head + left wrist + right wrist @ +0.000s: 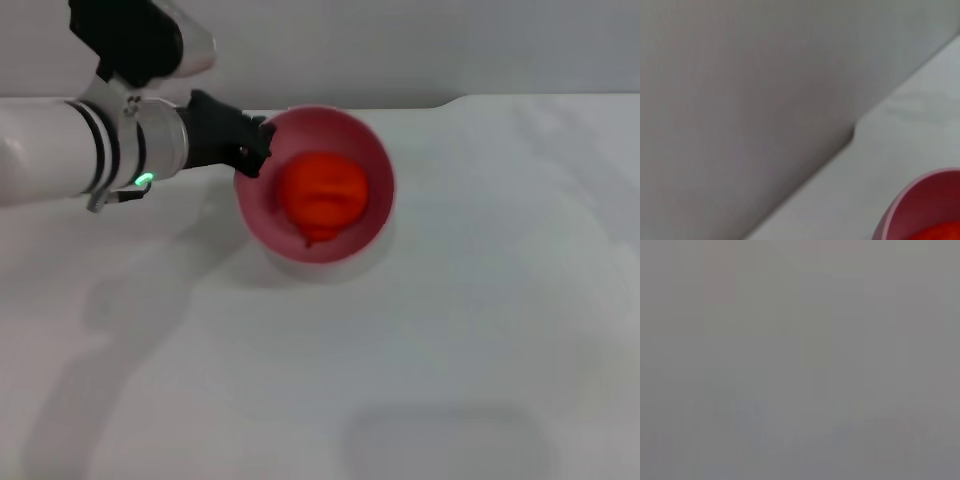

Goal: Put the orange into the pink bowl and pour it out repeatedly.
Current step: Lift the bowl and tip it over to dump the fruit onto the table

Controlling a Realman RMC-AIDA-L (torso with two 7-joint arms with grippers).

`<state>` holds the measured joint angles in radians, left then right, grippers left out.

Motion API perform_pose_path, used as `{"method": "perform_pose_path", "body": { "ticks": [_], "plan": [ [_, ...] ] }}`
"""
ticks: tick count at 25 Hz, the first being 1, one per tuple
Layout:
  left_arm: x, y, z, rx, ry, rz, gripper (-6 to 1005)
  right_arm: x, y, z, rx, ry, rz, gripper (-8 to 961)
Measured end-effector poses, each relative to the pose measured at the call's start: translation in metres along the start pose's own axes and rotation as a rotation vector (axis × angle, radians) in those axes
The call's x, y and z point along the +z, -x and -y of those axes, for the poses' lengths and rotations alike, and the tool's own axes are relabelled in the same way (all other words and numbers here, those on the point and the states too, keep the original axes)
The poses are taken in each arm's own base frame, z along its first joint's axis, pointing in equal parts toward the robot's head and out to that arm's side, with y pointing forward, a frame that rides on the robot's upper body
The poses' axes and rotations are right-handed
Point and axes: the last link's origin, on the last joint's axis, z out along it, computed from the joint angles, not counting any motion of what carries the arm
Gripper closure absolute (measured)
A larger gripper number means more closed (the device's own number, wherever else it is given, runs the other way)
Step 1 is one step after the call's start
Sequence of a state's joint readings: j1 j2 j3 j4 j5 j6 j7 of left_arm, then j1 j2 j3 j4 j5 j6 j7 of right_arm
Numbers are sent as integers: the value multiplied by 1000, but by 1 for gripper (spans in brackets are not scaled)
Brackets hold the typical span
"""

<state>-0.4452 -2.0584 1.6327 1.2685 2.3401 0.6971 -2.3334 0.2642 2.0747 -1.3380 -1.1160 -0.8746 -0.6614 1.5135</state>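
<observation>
Left gripper [256,145] clamped on pink bowl [372,150] rim, orange [322,196] inside

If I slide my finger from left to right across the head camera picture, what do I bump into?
Left arm → left end effector at the bowl's rim → pink bowl with the orange inside → bare white table.

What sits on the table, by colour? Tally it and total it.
Red-orange: 1, the lumpy red-orange orange, inside the bowl.
Pink: 1, the round matte pink plastic bowl, its rim held by the left pincer.
Total: 2.
</observation>
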Motion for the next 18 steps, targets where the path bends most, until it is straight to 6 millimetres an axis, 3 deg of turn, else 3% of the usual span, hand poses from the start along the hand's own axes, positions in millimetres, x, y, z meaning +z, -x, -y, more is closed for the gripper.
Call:
{"method": "perform_pose_path", "body": {
  "ticks": [4,7,9,12,18],
  "plan": [
    [-8,-4,-14,107,-95,-117,958,-1,-3,5,29,22,28,356],
    [-8,-4,-14,107,-95,-117,958,1,-4,5,37,32,27,356],
    [-17,-4,-37,262,-185,-236,958,2,-4,5,38,36,28,356],
    [-17,1,-55,385,-232,-282,958,3,-2,3,37,45,33,355],
    [-11,9,-74,595,-329,-323,958,9,1,-7,40,100,43,356]
  ]
}}
